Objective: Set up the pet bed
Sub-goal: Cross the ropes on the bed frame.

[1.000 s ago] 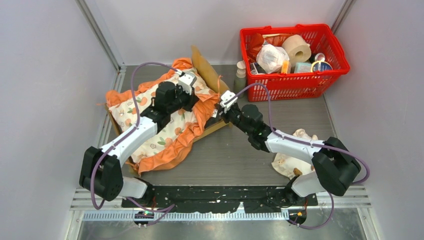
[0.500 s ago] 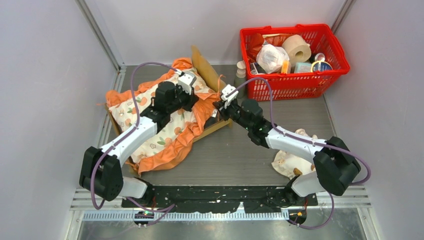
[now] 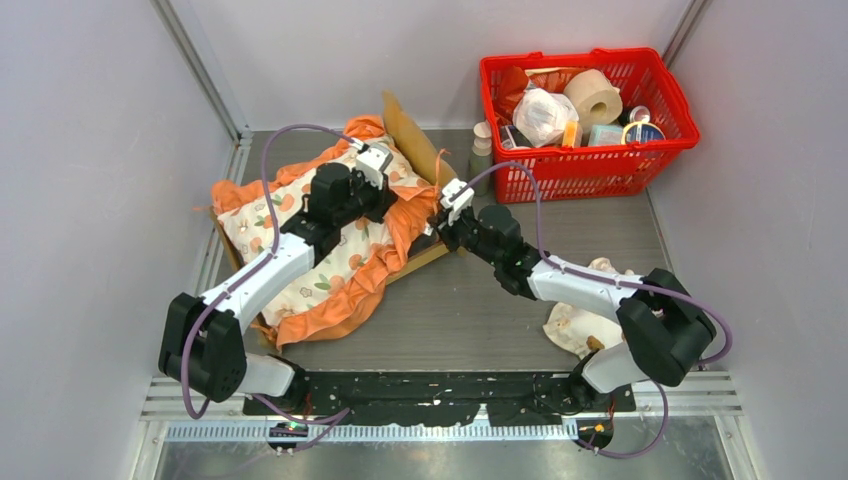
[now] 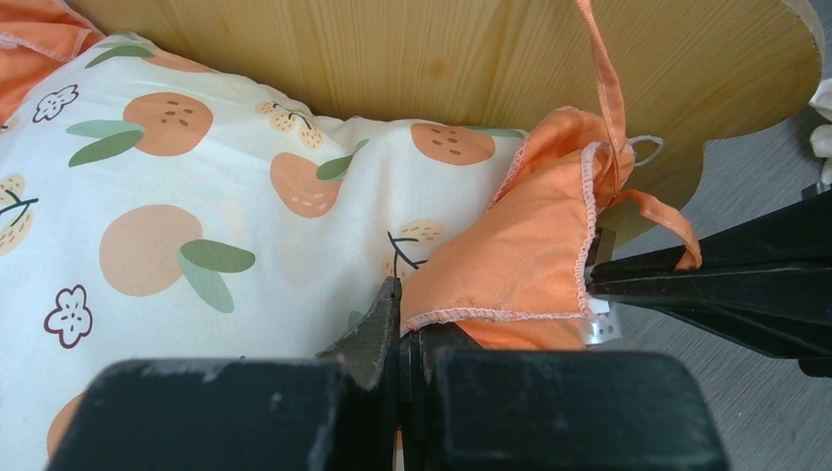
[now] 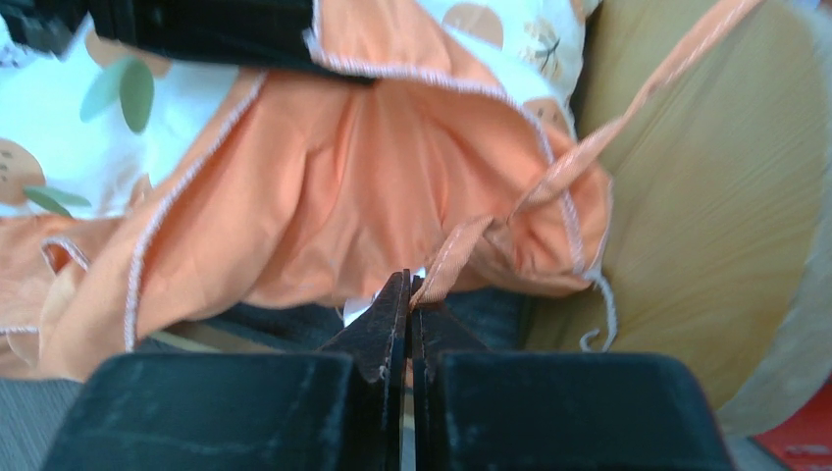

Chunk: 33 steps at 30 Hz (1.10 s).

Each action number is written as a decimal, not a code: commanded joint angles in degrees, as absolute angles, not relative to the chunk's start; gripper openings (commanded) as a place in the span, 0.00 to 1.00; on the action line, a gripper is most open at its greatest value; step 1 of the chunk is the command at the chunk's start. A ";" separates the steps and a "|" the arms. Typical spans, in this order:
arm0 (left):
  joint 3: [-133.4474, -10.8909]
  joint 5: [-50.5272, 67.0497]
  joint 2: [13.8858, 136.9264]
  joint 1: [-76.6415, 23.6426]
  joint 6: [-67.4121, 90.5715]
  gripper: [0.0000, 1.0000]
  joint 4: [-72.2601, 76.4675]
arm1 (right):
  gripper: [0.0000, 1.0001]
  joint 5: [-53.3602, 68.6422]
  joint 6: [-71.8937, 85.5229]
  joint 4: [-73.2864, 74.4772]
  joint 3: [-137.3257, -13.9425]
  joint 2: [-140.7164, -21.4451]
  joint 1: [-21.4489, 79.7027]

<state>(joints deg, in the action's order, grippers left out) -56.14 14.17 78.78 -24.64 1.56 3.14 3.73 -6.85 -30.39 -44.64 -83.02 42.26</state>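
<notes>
Pet bed sits far-left on the table, long axis near-left to headboard. I see left gripper clamped on cushion. Right gripper, nearer the headboard corner, pinches orange tie.

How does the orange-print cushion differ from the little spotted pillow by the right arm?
The cushion is far larger than the pillow. The cushion has orange fruit print and ruffles; the pillow, brown spots. The cushion lies on the pet bed, pinched by the left hand and the right hand; the pillow lies untouched on the table. Both are cream fabric.
</notes>
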 commanded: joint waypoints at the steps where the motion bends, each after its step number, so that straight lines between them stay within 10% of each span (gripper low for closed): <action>1: -57.67 14.50 78.31 -24.26 2.37 0.00 4.42 | 0.05 2.77 -4.53 -31.67 -43.33 -82.70 42.45; 17: -57.30 16.83 78.43 -24.26 3.34 0.00 2.72 | 0.07 0.23 -2.53 -29.73 -42.86 -86.95 43.69; 27: -56.42 17.93 78.95 -25.32 2.52 0.00 1.85 | 0.65 -7.37 4.46 -31.28 -35.20 -75.31 45.99; 33: -55.94 17.15 79.52 -26.03 2.19 0.00 2.22 | 0.66 -11.87 14.14 -47.22 -20.92 -70.69 47.39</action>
